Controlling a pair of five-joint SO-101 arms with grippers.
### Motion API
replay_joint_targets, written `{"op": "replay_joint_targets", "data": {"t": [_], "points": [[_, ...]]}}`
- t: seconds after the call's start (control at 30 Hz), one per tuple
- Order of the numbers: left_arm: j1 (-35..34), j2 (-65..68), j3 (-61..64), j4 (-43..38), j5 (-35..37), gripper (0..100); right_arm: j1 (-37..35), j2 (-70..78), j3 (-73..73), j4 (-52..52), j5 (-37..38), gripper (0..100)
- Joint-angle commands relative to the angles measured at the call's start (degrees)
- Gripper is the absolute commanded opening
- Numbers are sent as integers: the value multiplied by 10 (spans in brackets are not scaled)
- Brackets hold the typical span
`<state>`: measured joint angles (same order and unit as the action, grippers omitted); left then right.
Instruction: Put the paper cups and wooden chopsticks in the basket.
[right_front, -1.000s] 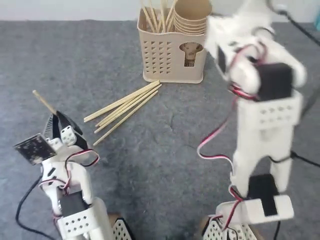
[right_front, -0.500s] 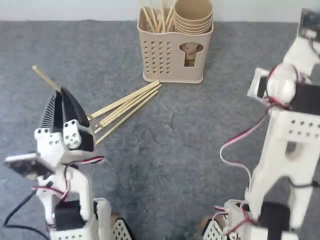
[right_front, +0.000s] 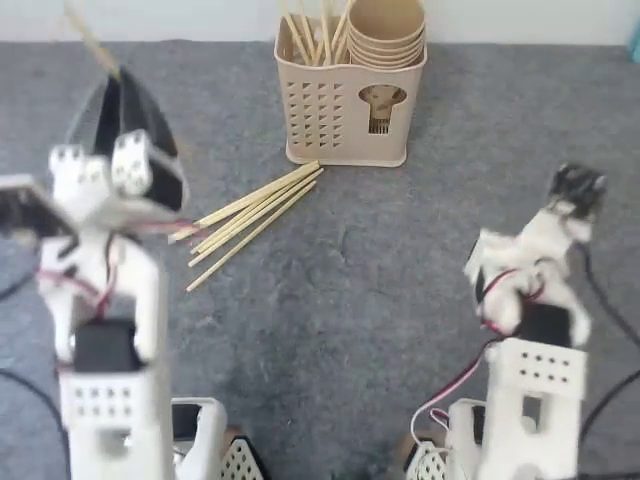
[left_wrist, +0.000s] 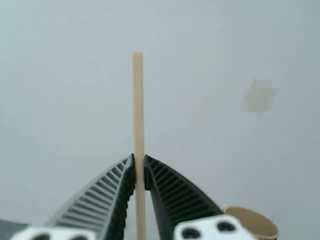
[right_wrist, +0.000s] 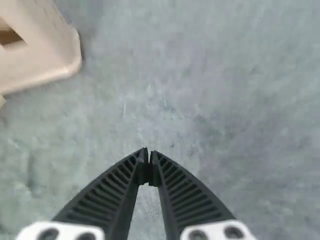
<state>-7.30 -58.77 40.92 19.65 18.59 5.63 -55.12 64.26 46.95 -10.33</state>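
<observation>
**One chopstick aloft, a bundle on the mat**

Nearest, right gripper (right_wrist: 148, 152): tips pressed together on nothing, low over the grey mat (right_front: 380, 290), blurred in the high view. Next, left gripper (left_wrist: 139, 159): clamped on a single wooden chopstick (left_wrist: 137, 110), raised off the mat, one end plain to see, the other cut off past the fingers. Beyond, loose chopsticks (right_front: 255, 210) flat on the mat just in front of the basket (right_front: 345, 110): four or five, overlapped, hard to count. Farthest, inside the basket: one stack of paper cups (right_front: 385, 35), about five rims; beside it several upright chopsticks (right_front: 318, 35), tops cut off. Behind the front cutout (right_front: 381, 107), a small mark, too small to read.
</observation>
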Motion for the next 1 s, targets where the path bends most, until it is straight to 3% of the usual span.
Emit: {"op": "replay_joint_targets", "data": {"t": [0.0,0.17,0.37,0.6,0.77,0.97], "points": [[49,118,-98,-106,-1,12,-10,-26,109,-151,-7,8],[84,226,-147,-225,-1,12,-12,-26,200,-290,-4,8],[135,396,-259,-326,0,12,-25,-26,226,-325,-3,8],[147,625,-497,-325,0,12,-25,-26,226,-325,-3,8],[147,747,-644,-240,0,12,-25,-26,225,-329,8,8],[130,825,-717,-203,0,12,-25,-26,225,-330,34,8]]}}
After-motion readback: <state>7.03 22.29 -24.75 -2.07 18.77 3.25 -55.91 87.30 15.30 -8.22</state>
